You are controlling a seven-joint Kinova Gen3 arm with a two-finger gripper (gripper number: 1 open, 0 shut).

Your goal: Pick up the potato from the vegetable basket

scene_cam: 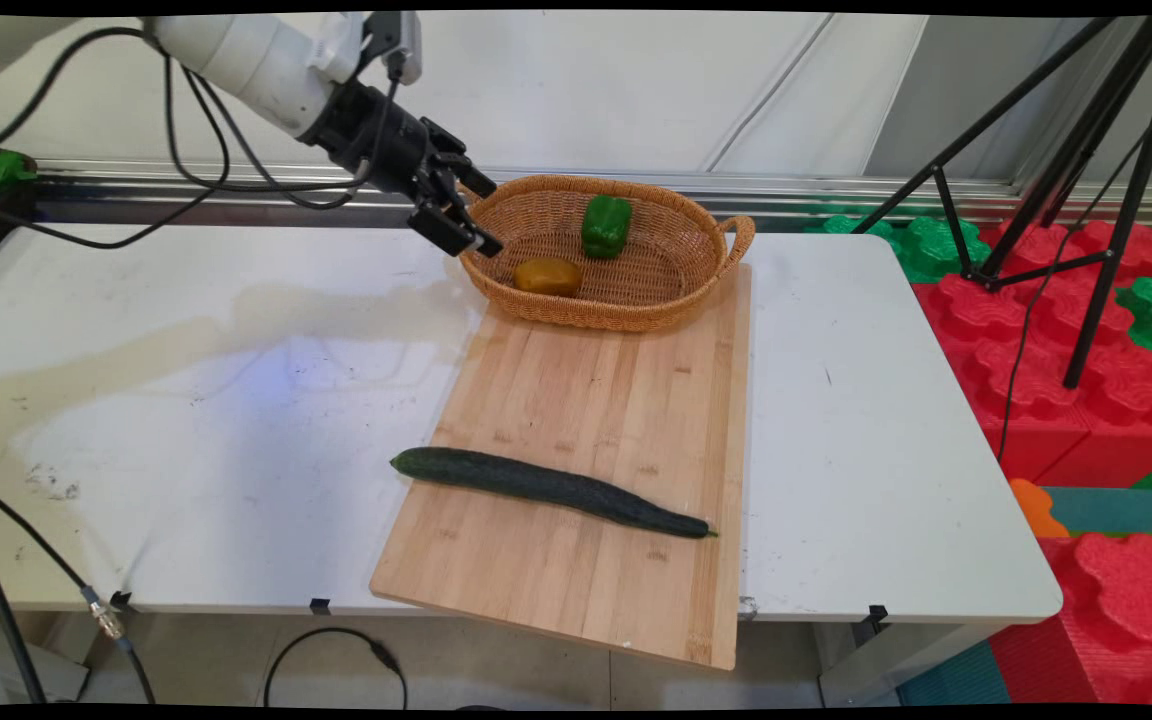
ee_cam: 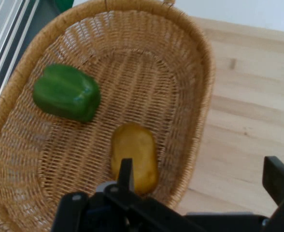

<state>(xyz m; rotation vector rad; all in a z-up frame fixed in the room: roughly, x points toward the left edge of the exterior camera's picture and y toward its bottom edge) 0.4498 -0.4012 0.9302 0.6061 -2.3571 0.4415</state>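
Two vegetables, a green pepper [scene_cam: 605, 225] and a potato [scene_cam: 547, 276], lie in the wicker basket [scene_cam: 636, 300]. Gripper [scene_cam: 466, 213] hangs at its left rim, fingers spread, grasping nothing. Nearer, a cucumber [scene_cam: 548, 489] rests on the cutting board [scene_cam: 586, 400].

Gripper [scene_cam: 466, 210]: black, on a white arm [scene_cam: 246, 55] with black cables. Basket [scene_cam: 681, 290] just beside the gripper: tan wicker, tight woven pattern. In it, nearest the gripper, a dull yellow-brown potato [scene_cam: 547, 276]; beyond that, a glossy green pepper [scene_cam: 605, 225]. Board [scene_cam: 586, 400] under the basket: pale wood with lengthwise grain strips. Cucumber [scene_cam: 546, 487] well away from the gripper: very dark green. Counter [scene_cam: 186, 400]: white, scuffed with grey marks.
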